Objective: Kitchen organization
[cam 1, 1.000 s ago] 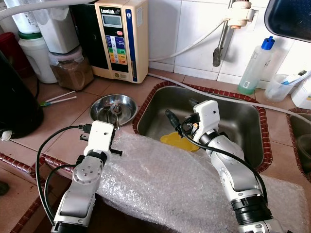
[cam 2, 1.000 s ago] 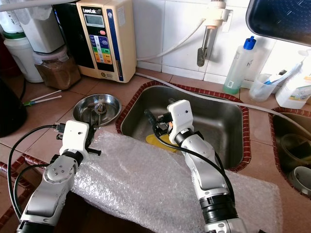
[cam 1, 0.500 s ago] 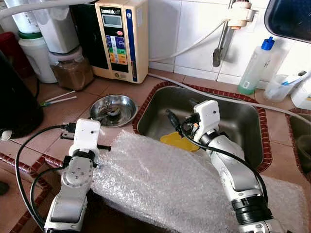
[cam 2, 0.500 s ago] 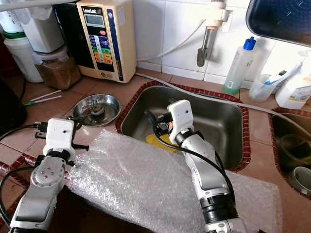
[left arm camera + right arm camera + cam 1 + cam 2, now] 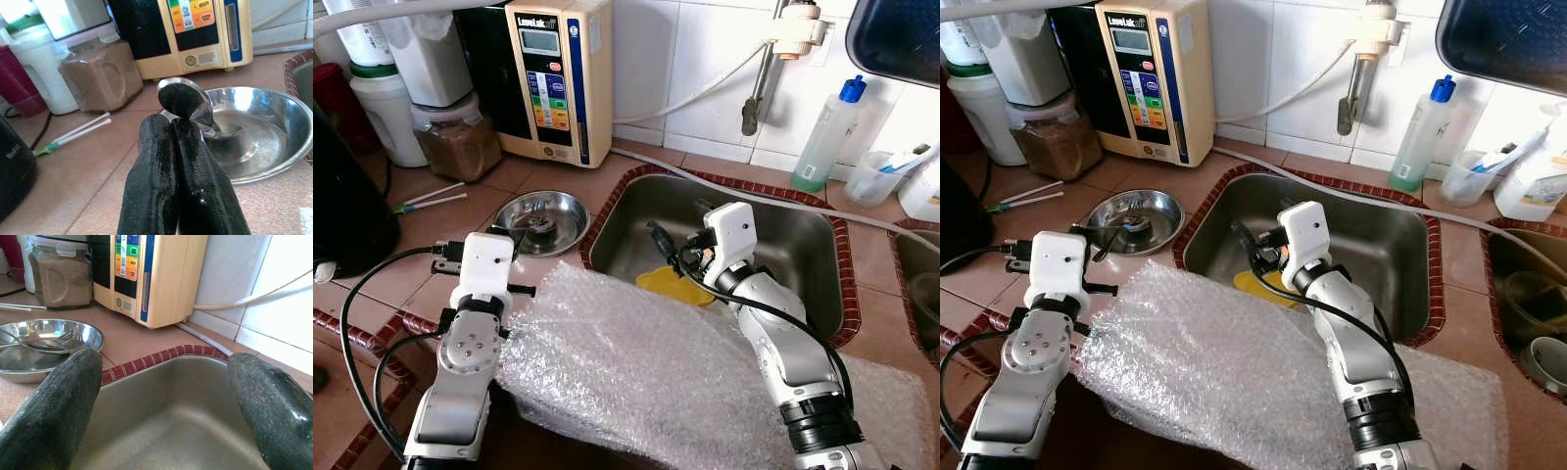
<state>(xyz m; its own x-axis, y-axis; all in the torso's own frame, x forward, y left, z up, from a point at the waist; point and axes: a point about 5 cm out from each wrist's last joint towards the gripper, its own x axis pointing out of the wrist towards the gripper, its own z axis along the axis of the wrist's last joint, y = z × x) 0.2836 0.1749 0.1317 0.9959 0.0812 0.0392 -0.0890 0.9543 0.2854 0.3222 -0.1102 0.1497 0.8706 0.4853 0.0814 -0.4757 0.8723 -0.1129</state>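
The left gripper (image 5: 178,128) is pinched tight on a shiny spoon (image 5: 183,98), holding it just above the steel bowl (image 5: 274,142) on the brown tabletop (image 5: 440,230). A fork (image 5: 58,339) lies in that bowl. The right gripper (image 5: 1252,250) hangs over the sink (image 5: 1381,245), fingers (image 5: 54,406) spread wide and holding nothing. Bubble wrap (image 5: 646,372) covers the tabletop's front edge.

Silver bowl (image 5: 541,217); beige, blue-striped appliance (image 5: 558,78); yellow scrap (image 5: 674,285); clear bubble wrap (image 5: 646,377).
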